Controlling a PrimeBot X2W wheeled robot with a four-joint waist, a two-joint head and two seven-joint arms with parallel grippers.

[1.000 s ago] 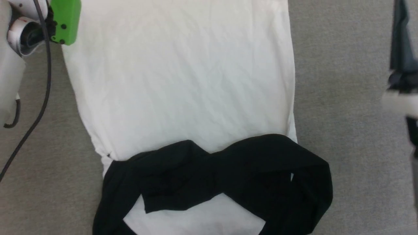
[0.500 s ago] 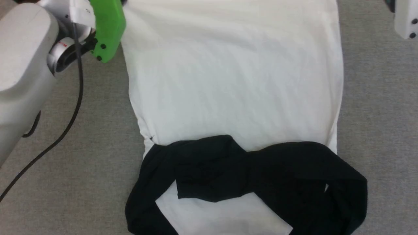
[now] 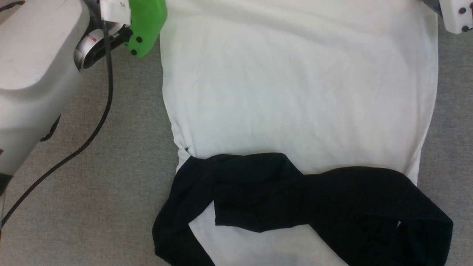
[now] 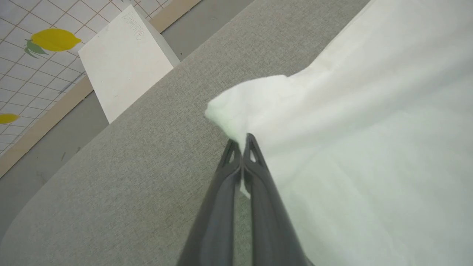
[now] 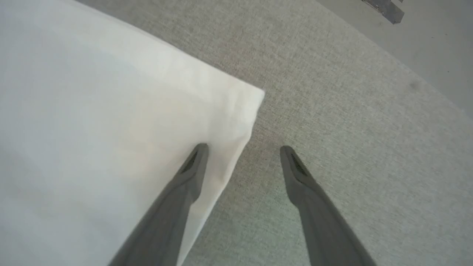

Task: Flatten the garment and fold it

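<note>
Nearest the robot, the garment's (image 3: 295, 92) black sleeves (image 3: 303, 199) lie crossed over its white body. The garment rests flat on the grey table (image 3: 111, 192), its long axis running straight away from the robot.

At its far left corner the left gripper (image 4: 242, 139) is fully closed, pinching a bunched tip of hem. At its far right corner the right gripper (image 5: 244, 148) stands wide apart and grips nothing. One finger is over cloth and the other over bare table, with the garment's edge between them.

Judgement: the right side must close before the hem can be drawn toward the sleeves.

Against the earlier frame, the camera has swung. Relative to the garment, the right arm has come in to that corner from well off its right side.
</note>
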